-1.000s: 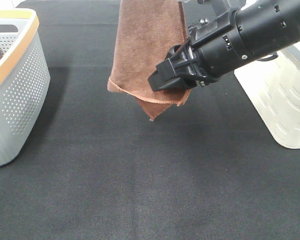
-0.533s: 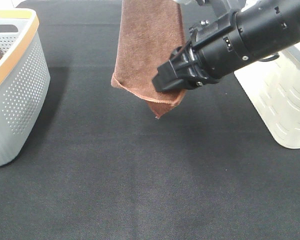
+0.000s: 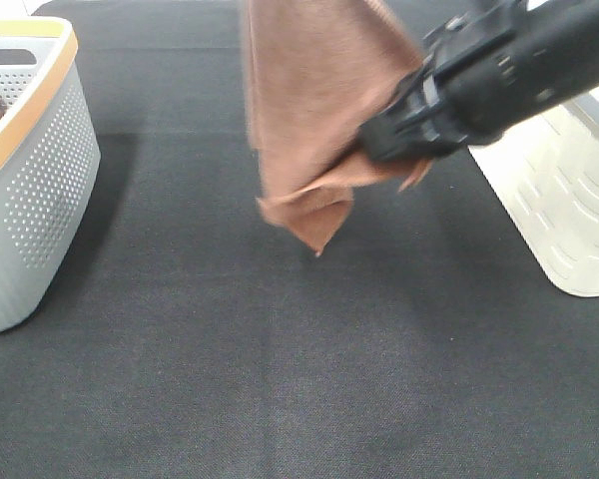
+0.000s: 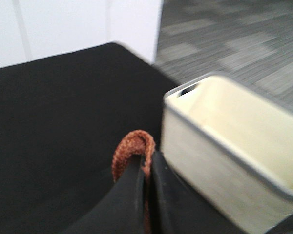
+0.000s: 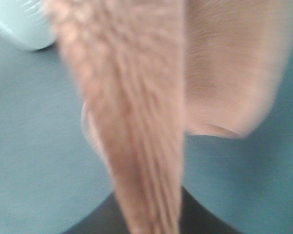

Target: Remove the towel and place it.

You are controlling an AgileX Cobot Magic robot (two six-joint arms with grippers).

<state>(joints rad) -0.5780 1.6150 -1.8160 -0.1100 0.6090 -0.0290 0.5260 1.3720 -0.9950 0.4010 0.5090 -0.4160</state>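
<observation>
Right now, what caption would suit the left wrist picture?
Left gripper shut on the towel's fold, cream bin close by, black table below.

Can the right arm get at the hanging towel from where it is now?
Probably yes. The right tool sits against the towel, which hangs clear of the table from the shut left tool; nothing stands between. Blur hides whether it has gripped.

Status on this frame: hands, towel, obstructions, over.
Left hand shut on towel fold. Right hand at towel, grip unclear. Towel hangs over table. Basket, bin off to sides.
</observation>
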